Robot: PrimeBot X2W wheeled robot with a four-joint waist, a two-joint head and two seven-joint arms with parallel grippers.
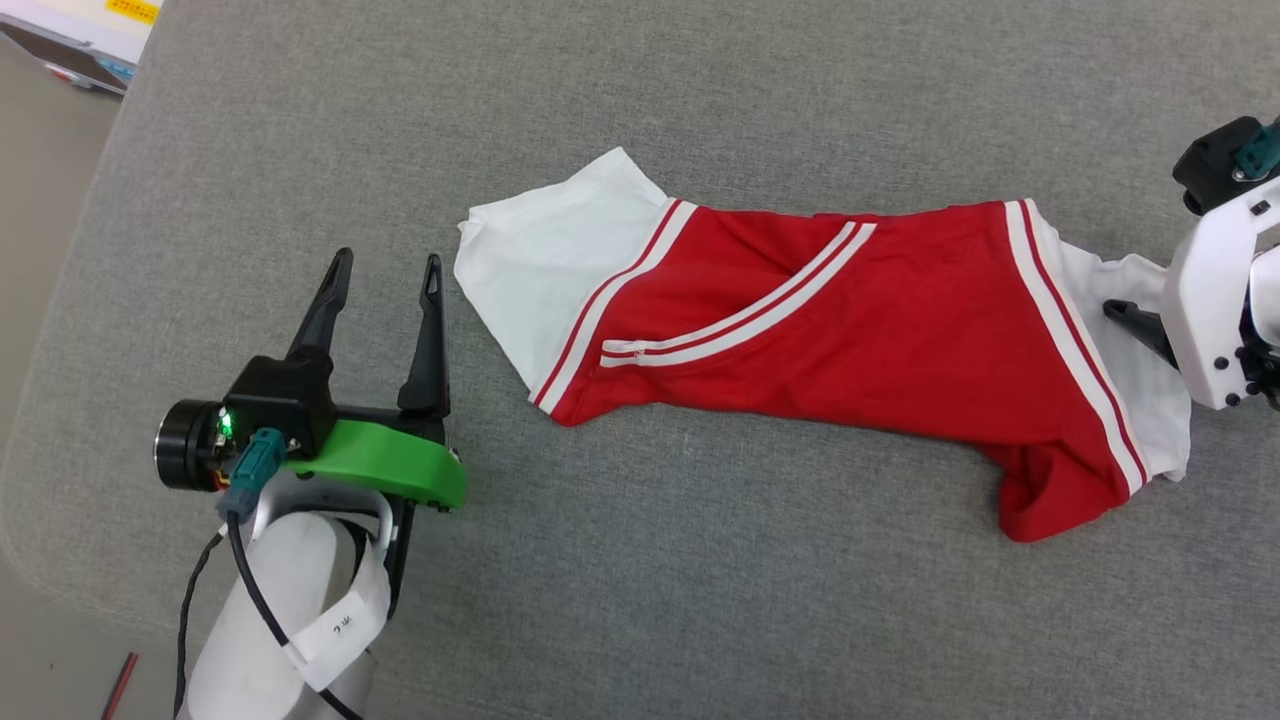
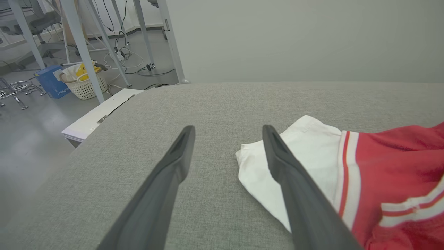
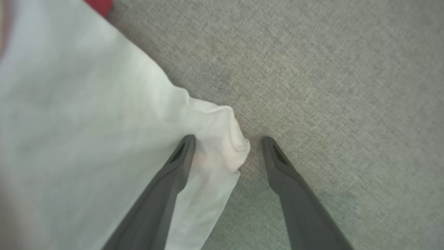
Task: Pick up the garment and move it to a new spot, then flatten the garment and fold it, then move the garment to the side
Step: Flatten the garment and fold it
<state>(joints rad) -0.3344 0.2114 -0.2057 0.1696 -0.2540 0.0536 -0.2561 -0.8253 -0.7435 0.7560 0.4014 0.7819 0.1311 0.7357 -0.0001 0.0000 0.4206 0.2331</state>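
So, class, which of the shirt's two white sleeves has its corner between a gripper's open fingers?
The sleeve on the robot's right: its corner sits between the right gripper's open fingers. The left sleeve lies beside the left gripper, outside its fingers.

Grey fabric tabletop (image 1: 700,80), pale wall (image 2: 295,34), metal legs (image 2: 81,48), perhaps a laundry basket (image 2: 86,86).

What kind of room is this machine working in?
Probably a lab or workshop, not a home: metal frame legs, loose cables on a bare floor, and a white basket beyond the grey padded table.
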